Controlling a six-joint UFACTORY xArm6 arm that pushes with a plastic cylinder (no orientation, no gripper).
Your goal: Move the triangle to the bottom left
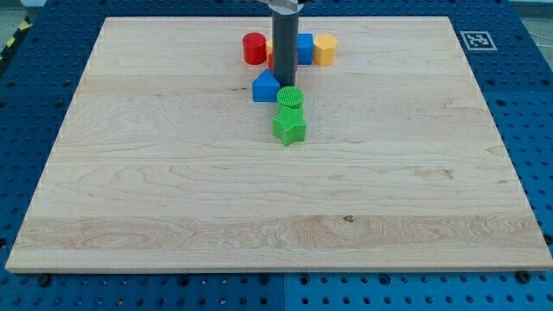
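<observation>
The blue triangle block [265, 87] lies on the wooden board [173, 190] near the top middle. My tip [286, 84] stands right beside the triangle's right edge, just above a green cylinder [290, 98]; contact cannot be told. A green star-shaped block [289, 127] sits directly below the green cylinder, touching it.
A red cylinder [254, 48], a blue block [305, 47] and a yellow block [325, 49] form a row near the board's top edge, behind the rod. A red sliver [270, 62] shows left of the rod, mostly hidden. A marker tag [476, 40] sits off the board's top right corner.
</observation>
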